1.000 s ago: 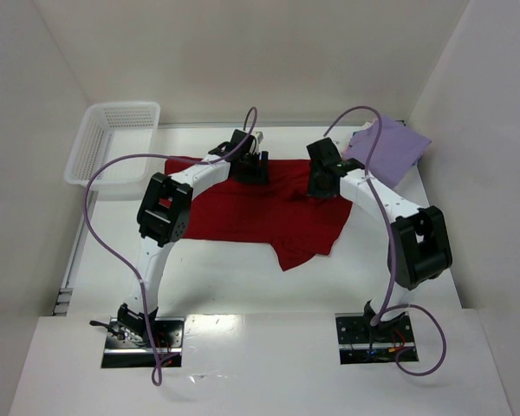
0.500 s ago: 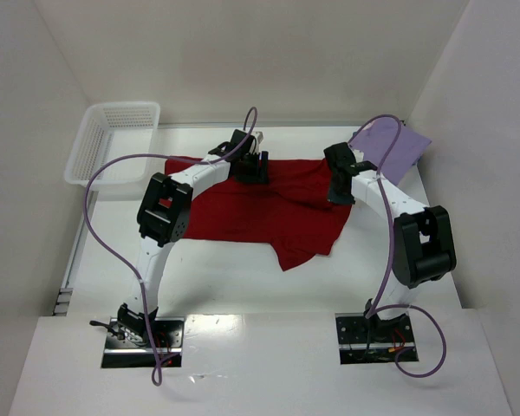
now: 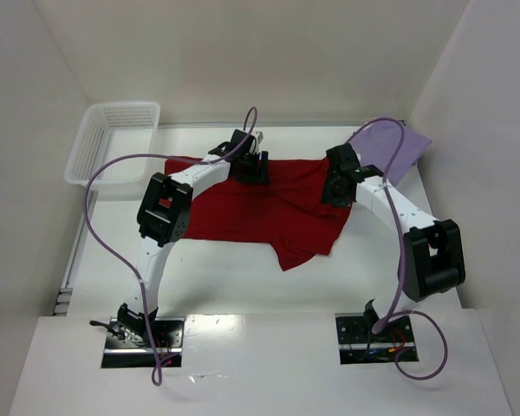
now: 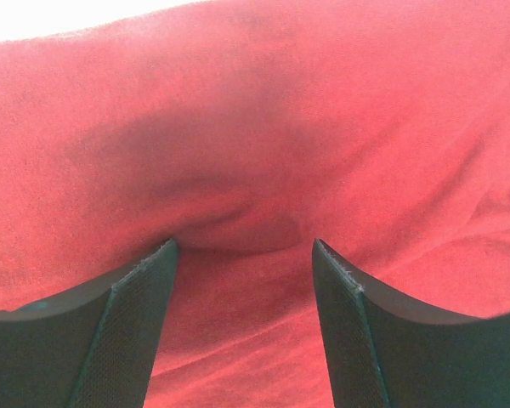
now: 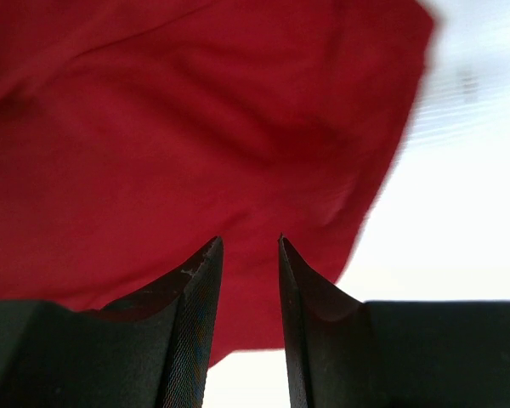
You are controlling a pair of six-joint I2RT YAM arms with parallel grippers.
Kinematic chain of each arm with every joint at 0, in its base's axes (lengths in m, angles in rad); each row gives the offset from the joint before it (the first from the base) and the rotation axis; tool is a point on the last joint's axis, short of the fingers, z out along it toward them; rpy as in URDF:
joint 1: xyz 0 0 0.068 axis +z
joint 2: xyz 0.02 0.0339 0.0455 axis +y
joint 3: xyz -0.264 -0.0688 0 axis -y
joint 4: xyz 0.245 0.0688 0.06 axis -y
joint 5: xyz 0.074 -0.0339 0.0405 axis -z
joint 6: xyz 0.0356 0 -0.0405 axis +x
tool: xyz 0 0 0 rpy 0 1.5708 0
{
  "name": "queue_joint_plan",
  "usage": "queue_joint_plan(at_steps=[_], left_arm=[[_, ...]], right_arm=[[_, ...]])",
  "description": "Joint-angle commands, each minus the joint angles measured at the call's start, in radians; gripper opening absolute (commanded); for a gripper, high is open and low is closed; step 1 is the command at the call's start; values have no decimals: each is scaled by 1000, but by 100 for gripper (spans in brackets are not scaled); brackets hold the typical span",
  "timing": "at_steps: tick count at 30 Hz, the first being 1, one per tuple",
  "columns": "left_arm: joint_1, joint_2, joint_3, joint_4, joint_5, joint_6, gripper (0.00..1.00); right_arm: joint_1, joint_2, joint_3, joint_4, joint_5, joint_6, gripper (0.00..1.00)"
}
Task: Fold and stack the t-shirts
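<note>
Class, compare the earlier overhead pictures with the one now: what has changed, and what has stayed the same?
The right gripper shifted rightward, toward the right edge of the dark red t-shirt, and its jaws parted; nothing sits between them now. The left gripper, that shirt, the lavender t-shirt and the basket stayed put.

Right end effector [image 5: 248, 240] parted its jaws and shifted right over red t-shirt [image 3: 269, 212].

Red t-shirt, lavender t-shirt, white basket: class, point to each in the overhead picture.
red t-shirt [image 3: 251, 215], top view, middle of the cloth.
lavender t-shirt [image 3: 416, 146], top view, right corner.
white basket [image 3: 113, 147], top view, mesh floor.
</note>
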Motion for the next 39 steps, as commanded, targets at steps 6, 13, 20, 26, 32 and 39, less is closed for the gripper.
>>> queue_joint_plan(at_steps=[6,13,20,26,32,39], left_arm=[[4,73,-22,-62,-2,0,73],[4,73,-22,-62,-2,9,73],[13,73,-22,-62,-2,9,73],[13,73,-31,-62,7,9,73],[13,73,-31,-62,7,9,73],[13,73,-31,-72,16,18,73]], right_arm=[[108,-51,-113,118,-94,115,40],[108,14,-136,160,-10,140,40],[108,112,-75,206,33,140,44],[108,152,-44,216,95,121,47],[108,202,-13,226,160,121,50],[108,265,30,244,179,103,50]])
